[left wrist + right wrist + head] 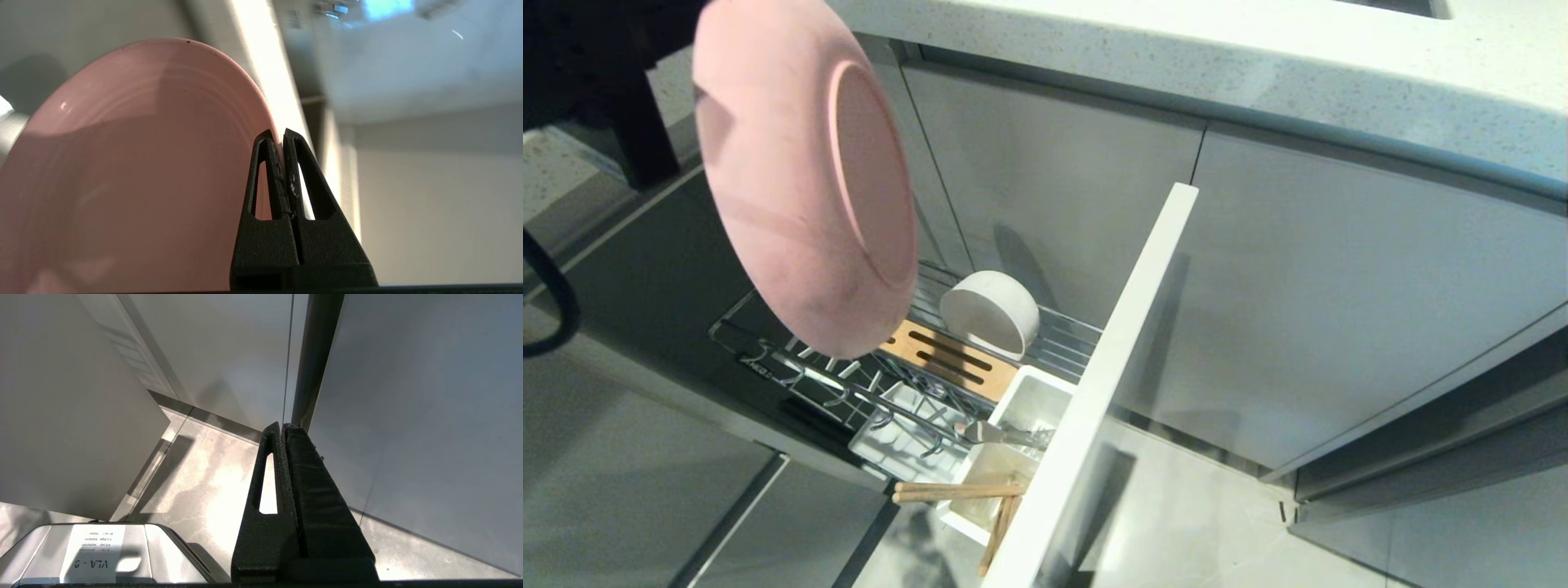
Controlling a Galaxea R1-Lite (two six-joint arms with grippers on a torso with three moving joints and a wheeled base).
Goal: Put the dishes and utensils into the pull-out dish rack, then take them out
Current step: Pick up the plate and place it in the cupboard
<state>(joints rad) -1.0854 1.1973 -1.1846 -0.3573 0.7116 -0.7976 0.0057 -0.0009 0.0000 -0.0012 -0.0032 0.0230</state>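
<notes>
The head view shows the whole pull-out dish rack (pixel 915 359) drawn out from under the pale speckled surface (pixel 1258 57), its tall front panel (pixel 1094 392) running toward the camera; the right wrist view shows that panel too. In the head view the pink plate (pixel 805 171) hangs in the air above the rack's far end, on edge and tilted, its underside and foot ring facing right toward the cabinet doors (pixel 1339 286), its long axis running from upper left down to lower right. The white bowl (pixel 990 314) lies on its side in the wire basket beside the slotted wooden strip (pixel 947 359), the spoon (pixel 1005 434) rests across the white caddy (pixel 1013 457), and the chopsticks (pixel 956 492) lie over the caddy's near end. Only the left wrist view shows the left gripper (pixel 282 136): its fingers (pixel 265 171) are pinched on the plate's rim, the plate's broad face spreading away to one side. The right wrist view shows the right gripper (pixel 283 428) closed on nothing, over the floor (pixel 196 490).
</notes>
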